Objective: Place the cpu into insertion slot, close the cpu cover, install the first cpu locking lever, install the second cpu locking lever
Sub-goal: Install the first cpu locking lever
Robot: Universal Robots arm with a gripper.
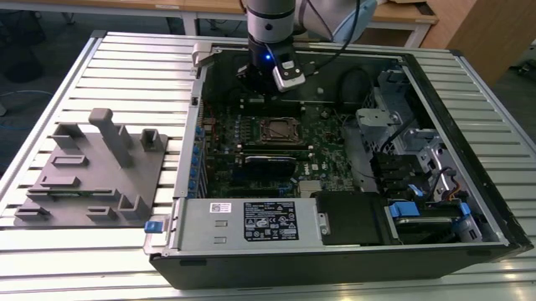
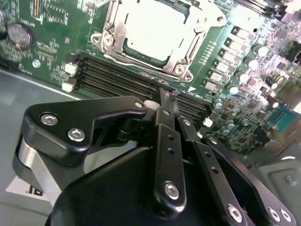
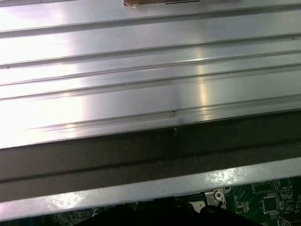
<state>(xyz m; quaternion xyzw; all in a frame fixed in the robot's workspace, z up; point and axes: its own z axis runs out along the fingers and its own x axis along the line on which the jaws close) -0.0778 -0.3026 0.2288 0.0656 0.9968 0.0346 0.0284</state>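
The cpu [image 2: 151,27], a pale square chip, lies in the insertion slot [image 1: 280,130] on the green board inside the open computer case. The cpu cover [image 2: 184,52], a silvery metal frame with a large window, lies flat around the chip. I cannot make out how the locking levers stand. My gripper [image 2: 168,101] hangs above the board just beyond the socket, toward the case's far wall, over the black memory slots [image 2: 127,77]. Its black fingers [image 2: 164,123] are shut together with nothing between them. In the exterior view the gripper [image 1: 260,91] is at the back of the case.
A power supply box [image 1: 251,221] with a white label sits at the case's near edge. Drive bays with blue tabs [image 1: 402,209] fill the exterior view's right. A grey fixture block [image 1: 92,169] stands on the slatted metal table [image 3: 141,70] at the exterior view's left.
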